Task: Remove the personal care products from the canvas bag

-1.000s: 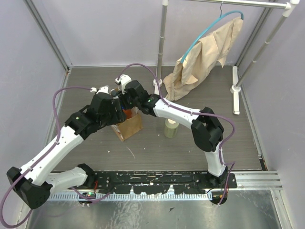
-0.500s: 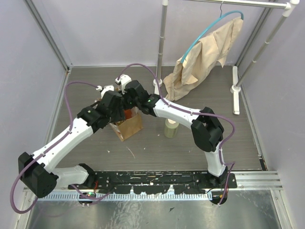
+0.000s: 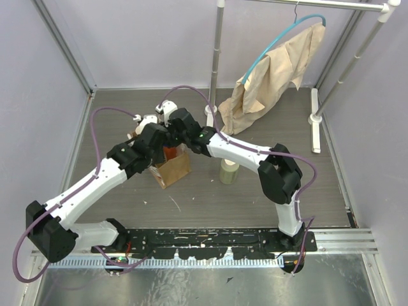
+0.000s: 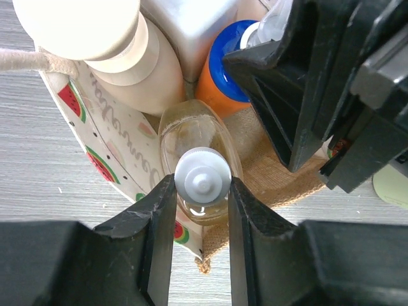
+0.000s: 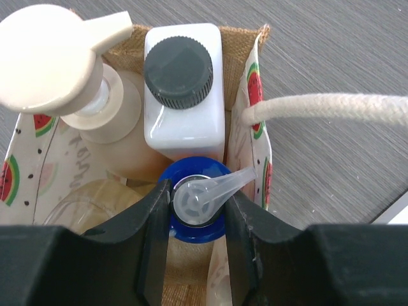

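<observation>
The canvas bag (image 3: pixel 175 169) stands mid-table, tan burlap with a watermelon-print lining (image 4: pixel 115 153). My left gripper (image 4: pixel 201 191) is shut on the white cap of the slim pale-amber bottle (image 4: pixel 191 131) inside the bag. My right gripper (image 5: pixel 196 204) is shut on the clear pump of an orange bottle with a blue collar (image 5: pixel 185 169), also in the bag. The tan bottle with a peach pump cap (image 5: pixel 57 54) and the white flat-sided bottle with a dark cap (image 5: pixel 178 70) stand in the bag too. The olive-green bottle with a pale lid (image 3: pixel 228 171) stands on the table to the right of the bag.
A beige cloth on a teal hanger (image 3: pixel 274 76) hangs from a metal rail at the back right. A cream rope handle (image 5: pixel 331 108) stretches out from the bag's right wall. Both arms crowd close together over the bag (image 3: pixel 167 134).
My left arm has swung in from the left and come down over the bag, beside the right gripper. The right arm has hardly moved.
</observation>
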{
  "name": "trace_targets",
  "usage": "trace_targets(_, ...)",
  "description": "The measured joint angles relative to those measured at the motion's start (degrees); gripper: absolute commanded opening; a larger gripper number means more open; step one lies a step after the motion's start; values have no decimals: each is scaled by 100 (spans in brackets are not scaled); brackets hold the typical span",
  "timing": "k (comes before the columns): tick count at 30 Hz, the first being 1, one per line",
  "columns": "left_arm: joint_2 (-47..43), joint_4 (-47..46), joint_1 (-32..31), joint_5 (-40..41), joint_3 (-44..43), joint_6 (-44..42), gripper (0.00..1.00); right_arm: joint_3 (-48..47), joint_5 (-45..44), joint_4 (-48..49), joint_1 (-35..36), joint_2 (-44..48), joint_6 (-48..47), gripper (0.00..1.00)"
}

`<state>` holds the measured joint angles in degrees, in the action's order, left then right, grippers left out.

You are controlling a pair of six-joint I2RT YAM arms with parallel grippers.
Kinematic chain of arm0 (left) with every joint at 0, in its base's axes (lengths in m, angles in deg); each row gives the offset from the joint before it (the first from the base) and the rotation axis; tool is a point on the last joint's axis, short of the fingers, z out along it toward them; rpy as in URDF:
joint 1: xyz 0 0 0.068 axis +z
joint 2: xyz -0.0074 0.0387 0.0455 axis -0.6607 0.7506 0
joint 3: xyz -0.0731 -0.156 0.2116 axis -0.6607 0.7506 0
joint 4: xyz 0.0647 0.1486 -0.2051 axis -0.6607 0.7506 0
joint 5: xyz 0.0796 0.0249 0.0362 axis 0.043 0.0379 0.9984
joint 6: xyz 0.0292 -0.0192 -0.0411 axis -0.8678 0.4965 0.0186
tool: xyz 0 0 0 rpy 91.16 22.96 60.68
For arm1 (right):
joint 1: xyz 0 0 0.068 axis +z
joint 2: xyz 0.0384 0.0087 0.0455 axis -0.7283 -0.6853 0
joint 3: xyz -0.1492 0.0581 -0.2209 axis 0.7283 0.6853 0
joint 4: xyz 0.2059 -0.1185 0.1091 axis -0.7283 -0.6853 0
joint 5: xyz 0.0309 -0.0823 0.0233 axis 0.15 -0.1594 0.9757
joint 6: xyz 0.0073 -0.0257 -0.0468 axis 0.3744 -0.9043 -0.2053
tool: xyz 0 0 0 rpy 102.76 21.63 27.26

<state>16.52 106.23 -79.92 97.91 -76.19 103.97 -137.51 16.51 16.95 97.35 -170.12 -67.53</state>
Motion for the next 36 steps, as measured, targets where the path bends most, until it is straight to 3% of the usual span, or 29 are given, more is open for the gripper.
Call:
trace_targets(9,-175,315,-66,37,-68,-79,0,212,-42,-535,111,468,-76,33)
trace_targets(22,-332,518,-195,181,-256,-81,0,280,-485,-1222,367,2435,-354,33)
trace_targets(36,-330,1239,-1335,732,-1867,-273,0,245,-1626,-2118,358,3355,-627,33)
